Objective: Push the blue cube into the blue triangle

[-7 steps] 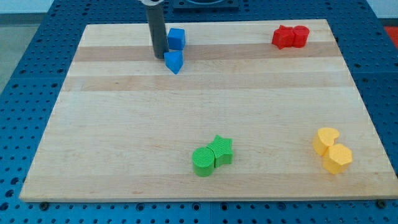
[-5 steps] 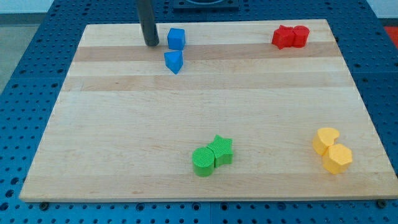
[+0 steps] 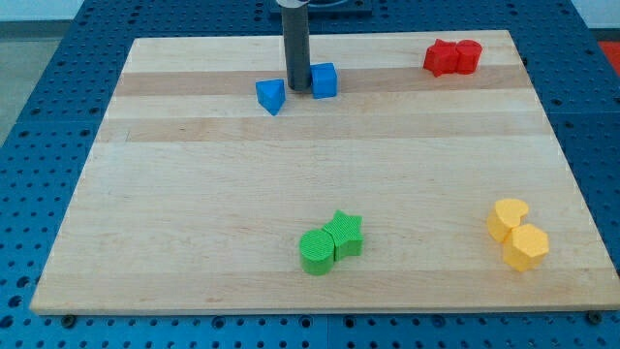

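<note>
The blue cube (image 3: 325, 79) sits near the view's top, right of centre-left. The blue triangle (image 3: 271, 96) lies a little to its left and slightly lower. My tip (image 3: 297, 89) stands between them, touching the cube's left side and just right of the triangle. The dark rod rises straight up from there to the view's top edge. The cube and the triangle are apart, with the rod in the gap.
Two red blocks (image 3: 451, 57) sit together at the top right. A green cylinder (image 3: 316, 252) and a green star (image 3: 345, 234) touch near the bottom centre. Two yellow blocks (image 3: 516, 234) sit at the bottom right. The wooden board (image 3: 194, 194) ends at a blue pegboard.
My tip moved from left of the cube to its right-lower position between the two blue blocks. The blue cube slid right and a little down. The triangle has not moved.
</note>
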### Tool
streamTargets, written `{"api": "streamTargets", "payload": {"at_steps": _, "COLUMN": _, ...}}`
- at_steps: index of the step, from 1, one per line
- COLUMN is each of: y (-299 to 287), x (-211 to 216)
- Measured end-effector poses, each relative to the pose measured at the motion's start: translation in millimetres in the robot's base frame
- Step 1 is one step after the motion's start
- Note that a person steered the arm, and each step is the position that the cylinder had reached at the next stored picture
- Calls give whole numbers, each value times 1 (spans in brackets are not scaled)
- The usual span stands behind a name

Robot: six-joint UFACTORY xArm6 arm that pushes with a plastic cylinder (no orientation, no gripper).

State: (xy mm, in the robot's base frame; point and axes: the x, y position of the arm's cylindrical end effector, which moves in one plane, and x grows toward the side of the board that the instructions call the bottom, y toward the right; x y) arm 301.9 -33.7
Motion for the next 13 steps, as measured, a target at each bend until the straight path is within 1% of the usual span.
{"api": "streamTargets", "payload": {"at_steps": 1, "y": -3, "x": -35}}
{"api": "streamTargets", "payload": {"at_steps": 2, "y": 22, "x": -61}}
{"api": "streamTargets", "payload": {"at_steps": 3, "y": 46, "x": -46}}
{"api": "streamTargets", "payload": {"at_steps": 4, "y": 46, "x": -45}}
{"api": "streamTargets", "payload": {"at_steps": 6, "y": 40, "x": -7}}
{"api": "streamTargets", "payload": {"at_steps": 7, "y": 40, "x": -6}}
{"api": "streamTargets", "payload": {"at_steps": 8, "y": 66, "x": 12}}
{"api": "streamTargets", "payload": {"at_steps": 9, "y": 71, "x": 25}}
{"api": "streamTargets", "payload": {"at_steps": 11, "y": 71, "x": 25}}
{"api": "streamTargets", "payload": {"at_steps": 12, "y": 78, "x": 38}}
{"api": "streamTargets", "payload": {"at_steps": 13, "y": 81, "x": 42}}
